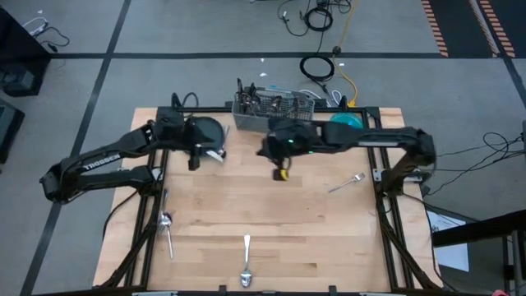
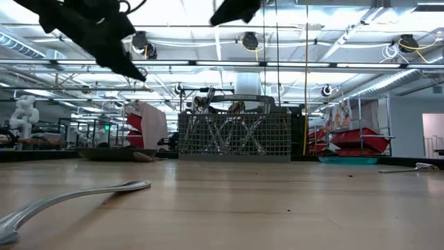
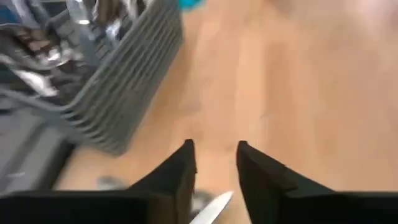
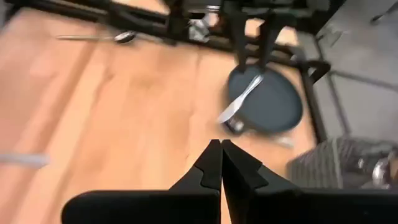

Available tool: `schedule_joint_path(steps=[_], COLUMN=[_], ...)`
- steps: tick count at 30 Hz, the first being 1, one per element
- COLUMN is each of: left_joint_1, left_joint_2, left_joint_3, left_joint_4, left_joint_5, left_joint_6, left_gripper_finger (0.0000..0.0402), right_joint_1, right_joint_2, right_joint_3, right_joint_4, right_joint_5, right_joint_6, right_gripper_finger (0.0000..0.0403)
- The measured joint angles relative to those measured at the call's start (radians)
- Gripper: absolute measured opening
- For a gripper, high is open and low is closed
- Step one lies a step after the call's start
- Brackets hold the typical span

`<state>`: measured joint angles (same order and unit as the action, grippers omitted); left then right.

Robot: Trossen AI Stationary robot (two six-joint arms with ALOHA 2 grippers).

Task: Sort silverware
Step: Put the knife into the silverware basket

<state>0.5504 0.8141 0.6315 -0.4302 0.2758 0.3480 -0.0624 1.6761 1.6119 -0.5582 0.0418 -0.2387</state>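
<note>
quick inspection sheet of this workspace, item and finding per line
surface: wooden table, mostly bare
job's things: spoon at left edge, spoon at front, fork at right, more pieces in caddy
clutter: dark plate with a utensil over it
grippers: left gripper above plate, opening; right gripper shut, empty, mid-table
cables: loose on floor behind table
surroundings: shelving, red bins; no people seen

Wooden table [image 1: 271, 222]: caddy [image 1: 275, 111], plate [image 1: 207, 131], scattered silverware [image 1: 246, 263].
</note>
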Motion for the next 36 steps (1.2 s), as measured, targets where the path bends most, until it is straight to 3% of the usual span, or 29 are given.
schedule_joint_path(steps=[3, 8, 14, 29, 33, 36], left_joint_1=[-0.024, -0.079, -0.137, -0.174, -0.166, -0.165], left_joint_2=[0.038, 0.156, 0.295, 0.550, 0.622, 0.650], left_joint_3=[0.000, 0.000, 0.000, 0.000, 0.000, 0.000], left_joint_4=[-0.021, -0.073, -0.072, 0.067, 0.070, 0.072], left_joint_5=[-0.106, -0.157, -0.252, -0.344, -0.457, -0.560], left_joint_6=[0.108, 0.132, 0.204, 0.320, 0.319, 0.313], left_gripper_finger=[0.0161, 0.0217, 0.0243, 0.0245, 0.0231, 0.0185], right_joint_1=[0.032, 0.087, 0.134, 0.196, 0.216, 0.240], right_joint_2=[-0.072, -0.160, -0.182, -0.175, -0.177, -0.182], right_joint_3=[0.000, 0.000, 0.000, 0.000, 0.000, 0.000], right_joint_4=[-0.097, -0.133, -0.181, -0.209, -0.209, -0.191], right_joint_5=[-0.015, -0.014, 0.001, 0.011, 0.011, 0.011], right_joint_6=[0.077, 0.181, 0.245, 0.333, 0.375, 0.398], right_gripper_finger=[0.0000, 0.0009, 0.0040, 0.0061, 0.0061, 0.0061])
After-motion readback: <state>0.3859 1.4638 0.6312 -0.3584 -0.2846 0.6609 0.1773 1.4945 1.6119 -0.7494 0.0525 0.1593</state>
